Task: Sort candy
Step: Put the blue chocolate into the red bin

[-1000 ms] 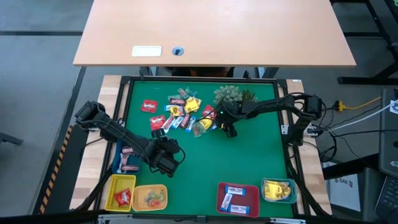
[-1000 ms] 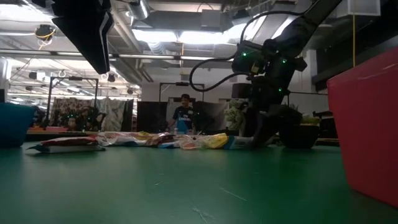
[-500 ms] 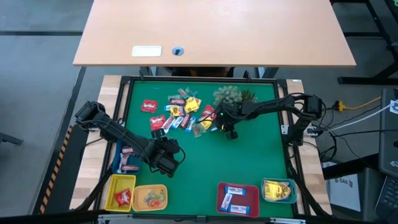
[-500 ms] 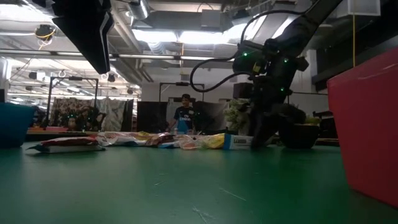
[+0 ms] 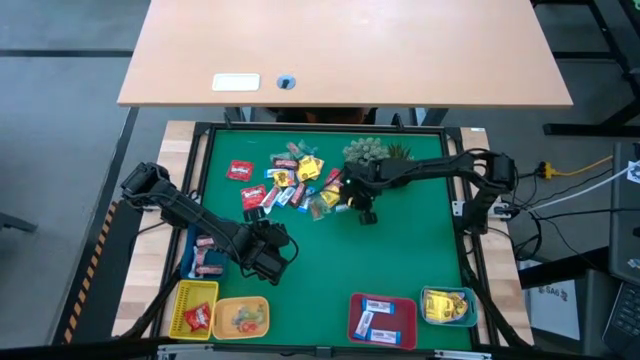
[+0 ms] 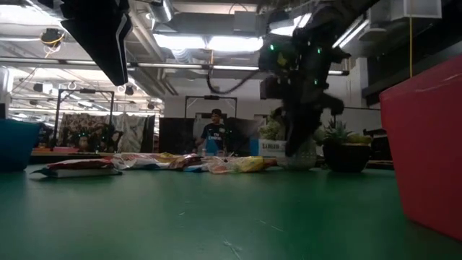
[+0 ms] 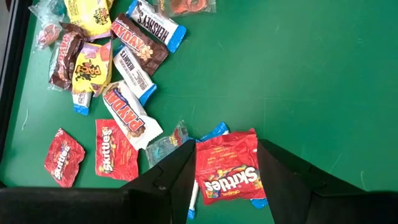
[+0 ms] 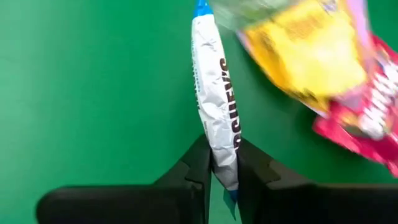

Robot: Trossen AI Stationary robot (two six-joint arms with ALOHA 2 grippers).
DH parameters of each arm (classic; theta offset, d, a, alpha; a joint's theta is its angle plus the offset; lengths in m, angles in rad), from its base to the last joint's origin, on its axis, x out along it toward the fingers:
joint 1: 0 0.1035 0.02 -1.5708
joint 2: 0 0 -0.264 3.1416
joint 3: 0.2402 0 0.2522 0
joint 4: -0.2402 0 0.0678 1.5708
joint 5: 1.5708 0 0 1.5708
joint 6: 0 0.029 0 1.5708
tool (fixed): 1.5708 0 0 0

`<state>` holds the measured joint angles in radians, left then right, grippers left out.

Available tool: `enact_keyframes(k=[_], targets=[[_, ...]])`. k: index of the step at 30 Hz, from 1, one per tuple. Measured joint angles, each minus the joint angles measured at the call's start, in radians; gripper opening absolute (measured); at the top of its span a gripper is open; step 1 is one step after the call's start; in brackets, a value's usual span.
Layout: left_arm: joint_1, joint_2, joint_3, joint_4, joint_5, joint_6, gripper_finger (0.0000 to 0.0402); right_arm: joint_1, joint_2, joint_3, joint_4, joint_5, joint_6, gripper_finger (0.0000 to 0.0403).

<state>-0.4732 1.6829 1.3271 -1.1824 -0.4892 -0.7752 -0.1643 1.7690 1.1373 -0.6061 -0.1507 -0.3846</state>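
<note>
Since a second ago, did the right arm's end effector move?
Yes. The right end effector rose a little and in the low view lifted a white candy bar.

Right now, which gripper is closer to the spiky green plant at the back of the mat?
Right. The right gripper sits just in front of the green plant, pinching a Hershey's bar. The left gripper hovers open, far off near the front-left trays.

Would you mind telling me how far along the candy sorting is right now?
Partly done: the red tray, the blue tray, the yellow tray and the oval tray each hold sweets. In hand: the right gripper is shut on a white-and-blue Hershey's bar beside the pile. The left gripper waits open. Left: the pile of candy near the plant.
</note>
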Motion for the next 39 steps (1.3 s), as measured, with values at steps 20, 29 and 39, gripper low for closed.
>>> enact_keyframes(k=[20, 29, 39], targets=[[-0.002, 0.0, 0.0, 0.034, 0.041, -0.002, 0.0157, 0.55, -0.003, 0.305, -0.256, -0.002, 0.546, 0.0052], [-0.013, 0.0, 0.0, 0.034, 0.04, 0.0, 0.0157, 0.78, -0.004, 0.306, -0.259, -0.002, 0.983, 0.0053], [-0.044, 0.0, 0.0, 0.034, 0.039, 0.0, 0.0157, 0.943, -0.004, 0.306, -0.258, 0.012, 1.114, 0.0055]])
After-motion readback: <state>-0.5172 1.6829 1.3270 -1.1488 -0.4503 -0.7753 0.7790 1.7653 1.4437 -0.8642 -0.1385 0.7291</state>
